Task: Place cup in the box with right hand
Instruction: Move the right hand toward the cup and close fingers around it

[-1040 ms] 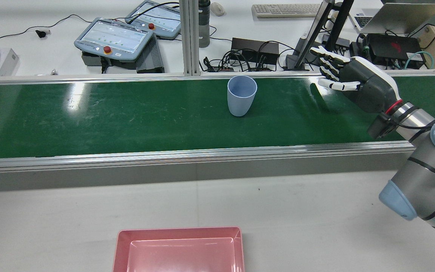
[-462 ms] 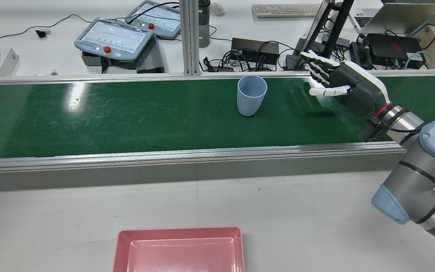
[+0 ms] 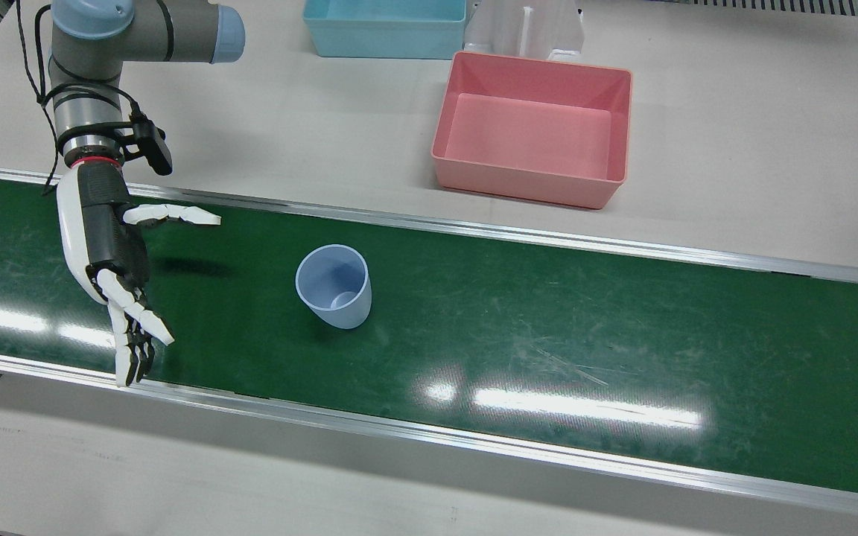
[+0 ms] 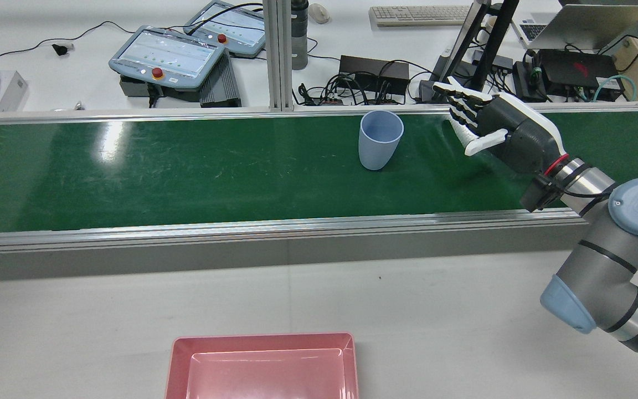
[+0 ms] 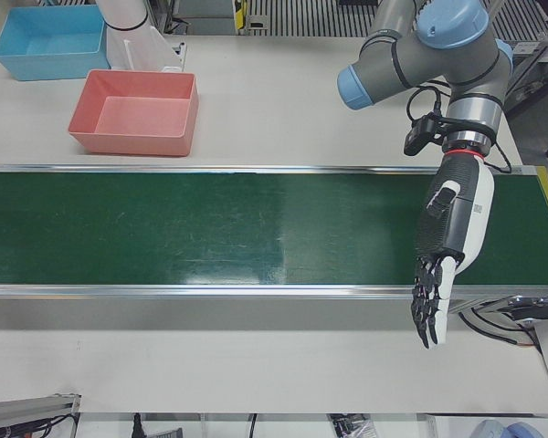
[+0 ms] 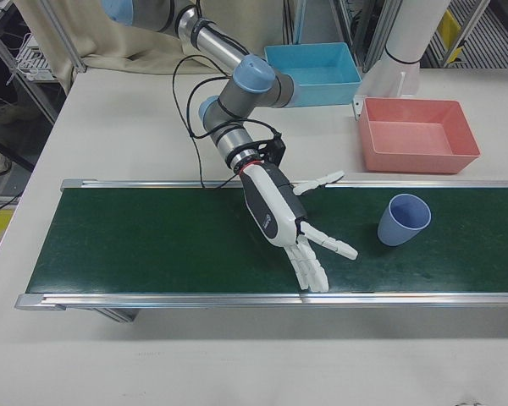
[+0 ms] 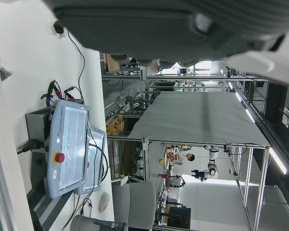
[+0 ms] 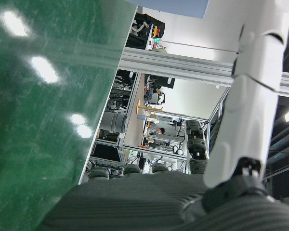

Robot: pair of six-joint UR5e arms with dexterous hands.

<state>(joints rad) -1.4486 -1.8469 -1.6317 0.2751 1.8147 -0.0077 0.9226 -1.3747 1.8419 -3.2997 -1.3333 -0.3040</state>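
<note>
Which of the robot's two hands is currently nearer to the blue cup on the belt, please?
The right hand: it hovers open over the belt beside the blue cup, not touching it. The left hand hangs over the belt's far end, well away.

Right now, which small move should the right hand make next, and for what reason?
Probably bring the right hand sideways along the green belt toward the blue cup. The fingers are spread and hold nothing, a clear gap separates them from the upright cup, and the pink box is empty.

The cup (image 3: 334, 286) stands upright on the green belt (image 3: 548, 335).
</note>
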